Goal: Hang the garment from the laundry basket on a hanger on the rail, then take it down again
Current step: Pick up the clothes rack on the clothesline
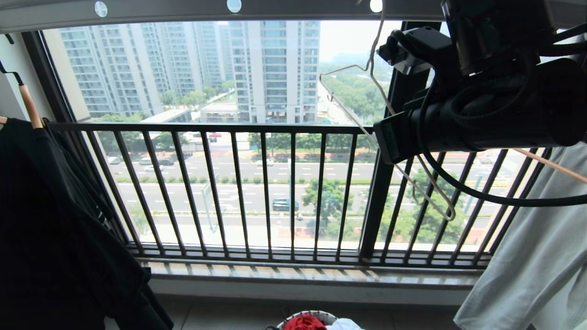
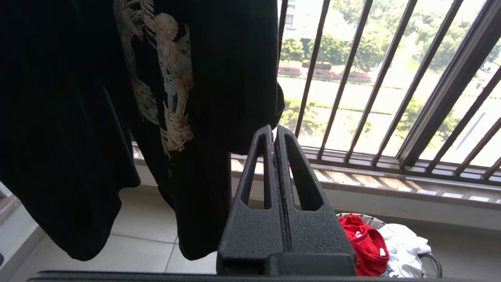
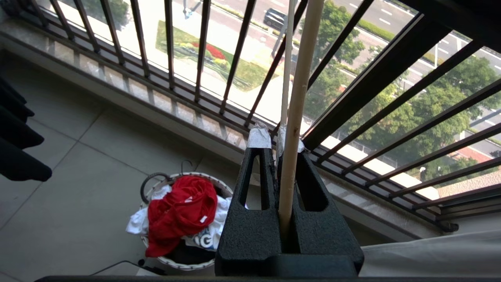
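Note:
The red garment (image 1: 305, 322) (image 3: 180, 211) (image 2: 364, 243) lies crumpled on top in the white-rimmed laundry basket (image 3: 172, 264) on the floor below the window. The thin off-white wire hanger (image 1: 376, 82) hangs by its hook from the grey rail (image 1: 183, 11) with round white holes. My right gripper (image 3: 274, 137) is raised up by it and is shut on one wire of the hanger (image 3: 295, 98), which runs between its fingers. In the head view the right arm hides those fingers. My left gripper (image 2: 274, 131) hangs low beside the black T-shirt, shut and empty.
A black T-shirt (image 1: 55, 206) (image 2: 117, 98) hangs on a wooden hanger at the left. A pale shirt (image 1: 527, 256) hangs at the right. The dark barred window railing (image 1: 257, 192) stands close behind the hanger. White cloth (image 3: 211, 235) lies under the red garment.

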Available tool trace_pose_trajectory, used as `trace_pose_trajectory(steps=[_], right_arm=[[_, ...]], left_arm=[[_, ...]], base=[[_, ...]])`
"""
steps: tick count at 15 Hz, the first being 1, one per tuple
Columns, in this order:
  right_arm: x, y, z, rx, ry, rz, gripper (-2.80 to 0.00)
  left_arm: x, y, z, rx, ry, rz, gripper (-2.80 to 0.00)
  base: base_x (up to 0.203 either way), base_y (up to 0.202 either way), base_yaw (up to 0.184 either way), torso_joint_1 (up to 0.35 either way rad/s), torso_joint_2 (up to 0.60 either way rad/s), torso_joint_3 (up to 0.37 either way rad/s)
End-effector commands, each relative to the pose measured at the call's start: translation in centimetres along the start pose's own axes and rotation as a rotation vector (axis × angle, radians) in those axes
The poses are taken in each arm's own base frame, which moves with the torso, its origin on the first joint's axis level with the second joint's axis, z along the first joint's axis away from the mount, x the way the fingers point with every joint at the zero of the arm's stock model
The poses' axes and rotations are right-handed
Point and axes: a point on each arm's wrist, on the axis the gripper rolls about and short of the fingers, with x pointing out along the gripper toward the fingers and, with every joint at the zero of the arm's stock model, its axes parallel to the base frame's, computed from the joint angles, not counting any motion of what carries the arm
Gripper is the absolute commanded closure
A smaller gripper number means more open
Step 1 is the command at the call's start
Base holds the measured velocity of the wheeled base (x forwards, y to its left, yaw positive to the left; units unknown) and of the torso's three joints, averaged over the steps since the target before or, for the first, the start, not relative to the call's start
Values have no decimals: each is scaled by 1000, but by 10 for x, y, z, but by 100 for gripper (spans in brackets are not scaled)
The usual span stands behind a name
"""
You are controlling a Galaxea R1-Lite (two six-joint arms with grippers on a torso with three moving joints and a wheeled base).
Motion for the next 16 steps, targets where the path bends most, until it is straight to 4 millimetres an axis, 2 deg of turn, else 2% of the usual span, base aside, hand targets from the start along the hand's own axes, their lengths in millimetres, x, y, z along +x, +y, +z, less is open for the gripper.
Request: trace_pose_trajectory(steps=[1, 7, 10, 16], right_arm=[[-11, -4, 2, 8, -18, -1, 0], [-38, -8, -3, 8, -45, 25, 0], [-64, -13, -10, 7, -71, 50, 0], [-127, -44, -48, 24, -121, 78, 0]], left_arm=[[0, 0, 0, 0, 0, 0, 0], [0, 0, 0, 1, 2, 1, 0], [0, 0, 0, 0, 1, 1, 0], [0, 0, 0, -1, 1, 1, 0]], base=[[0, 0, 0, 0, 0, 0], [0, 0, 0, 0, 0, 0], [0, 0, 0, 0, 0, 0], [0, 0, 0, 0, 0, 0]])
